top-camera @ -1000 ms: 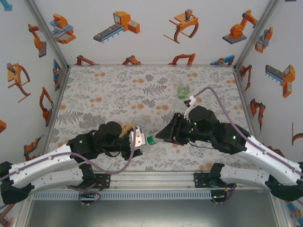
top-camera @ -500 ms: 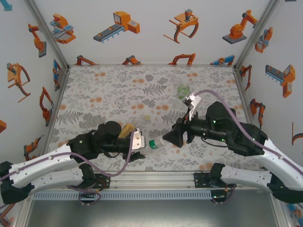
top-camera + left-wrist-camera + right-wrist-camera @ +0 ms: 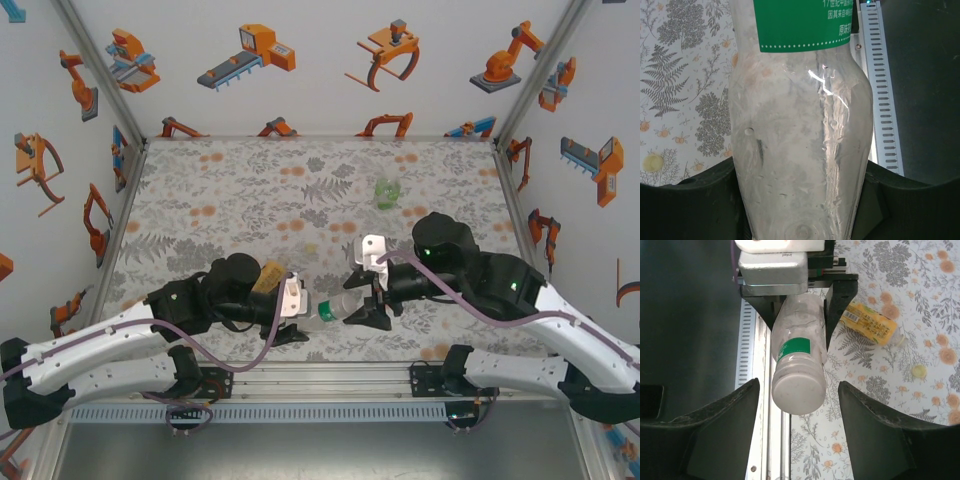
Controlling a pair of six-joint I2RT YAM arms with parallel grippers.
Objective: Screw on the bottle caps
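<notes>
Right claw (image 3: 799,387) spread astride the cap (image 3: 798,396); left claw (image 3: 800,200) pinching the clear bottle (image 3: 800,125). Risk: closing off-centre could cross-thread the cap.

Finds right gripper (image 3: 358,312) rolled over and back in from the right, jaws now astride cap (image 3: 798,392) of clear bottle (image 3: 795,347).

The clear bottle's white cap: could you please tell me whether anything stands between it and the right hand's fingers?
Nothing visible does. The white cap sits between the right hand's spread fingers, with bare gaps on both sides, while the left hand holds the clear bottle near its base.
</notes>
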